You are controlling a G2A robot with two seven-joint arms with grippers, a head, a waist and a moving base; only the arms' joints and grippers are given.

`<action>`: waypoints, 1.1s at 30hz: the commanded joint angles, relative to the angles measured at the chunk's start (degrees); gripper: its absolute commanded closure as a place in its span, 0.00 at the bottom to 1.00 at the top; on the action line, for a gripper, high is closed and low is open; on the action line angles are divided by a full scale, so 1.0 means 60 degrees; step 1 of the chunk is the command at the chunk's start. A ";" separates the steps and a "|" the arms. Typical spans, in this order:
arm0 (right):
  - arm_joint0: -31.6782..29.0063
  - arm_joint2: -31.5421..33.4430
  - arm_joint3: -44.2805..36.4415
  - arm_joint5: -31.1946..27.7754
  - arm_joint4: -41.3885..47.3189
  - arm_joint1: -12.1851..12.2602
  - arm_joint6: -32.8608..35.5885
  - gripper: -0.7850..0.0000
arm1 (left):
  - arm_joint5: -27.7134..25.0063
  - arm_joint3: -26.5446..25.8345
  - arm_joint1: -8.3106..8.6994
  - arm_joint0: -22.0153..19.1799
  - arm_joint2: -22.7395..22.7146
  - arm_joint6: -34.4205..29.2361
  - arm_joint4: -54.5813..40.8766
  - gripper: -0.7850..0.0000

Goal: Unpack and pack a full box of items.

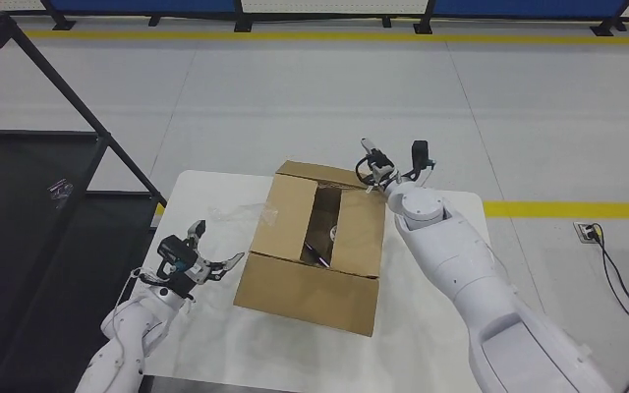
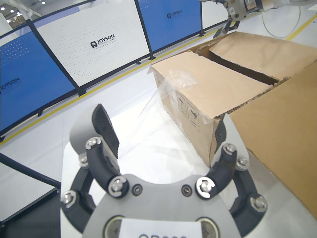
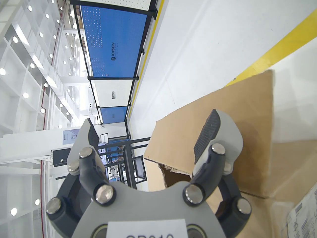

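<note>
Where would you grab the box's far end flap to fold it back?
Probably the free top edge of the far end flap, near the corner beside the open right gripper, coming from above with one finger on each face. It is a thin raised sheet with a bare edge, so a pinch across it should hold.

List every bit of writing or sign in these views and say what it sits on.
Fence panels: logo and wordmark, legible, a brand name, left unquoted.
Cardboard box side: handling pictograms, no words.
Left gripper tag: letters cut off at the frame edge.
Right gripper tag: likewise cut off.
Printed label by the box: too blurred.
</note>
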 commanded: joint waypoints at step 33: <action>-0.0637 0.1086 -0.0668 -0.3302 0.0057 0.0559 0.5202 0.00 | 0.1583 0.0880 -0.0311 -0.0833 0.1825 -0.0763 0.1586 0.00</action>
